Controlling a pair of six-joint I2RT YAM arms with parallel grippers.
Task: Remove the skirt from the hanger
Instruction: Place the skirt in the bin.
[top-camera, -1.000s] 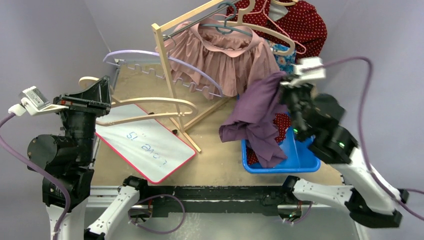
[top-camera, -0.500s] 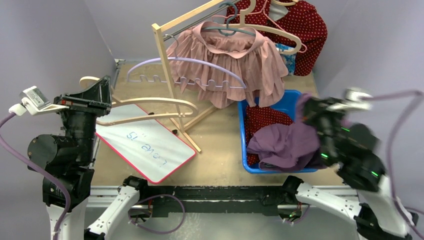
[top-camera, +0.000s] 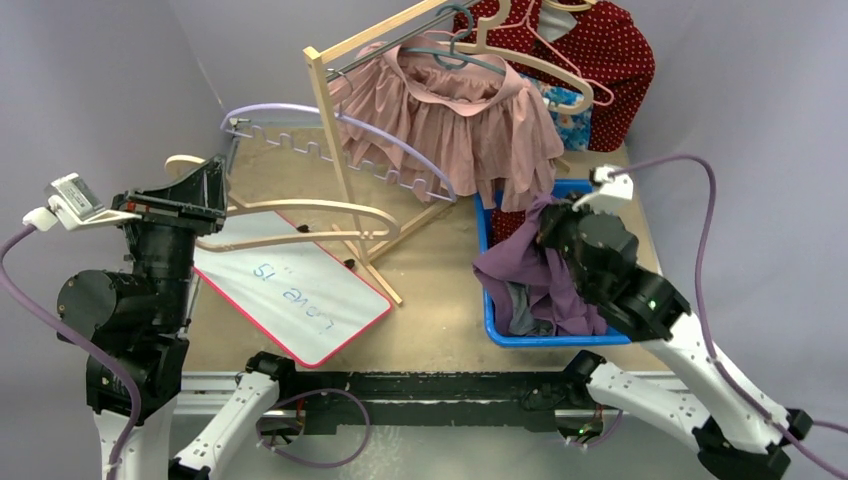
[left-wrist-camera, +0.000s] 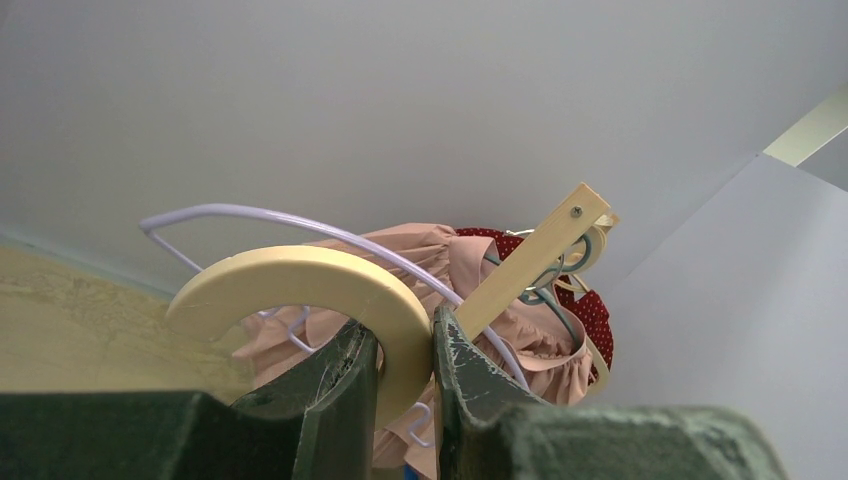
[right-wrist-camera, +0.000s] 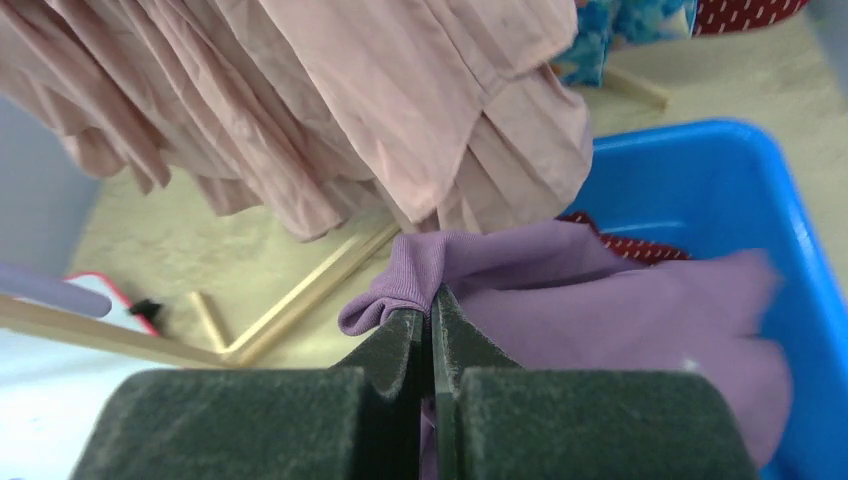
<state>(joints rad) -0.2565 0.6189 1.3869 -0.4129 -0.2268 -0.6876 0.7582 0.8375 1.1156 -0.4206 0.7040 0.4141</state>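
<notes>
Right wrist view: the right tool (right-wrist-camera: 432, 305), clenched tight on a folded edge of the purple skirt (right-wrist-camera: 600, 300), centre frame, over the blue bin (right-wrist-camera: 720, 160) at right. Soft, light cloth likely drapes and slips; a bunched hem grips best. Elsewhere the left tool (left-wrist-camera: 405, 345) clamps the wooden hanger (left-wrist-camera: 300, 280), lower centre.

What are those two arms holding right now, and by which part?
The left tool clamps a wooden hanger on its curved end. The right tool pinches the purple skirt by a bunched fold at its edge.
</notes>
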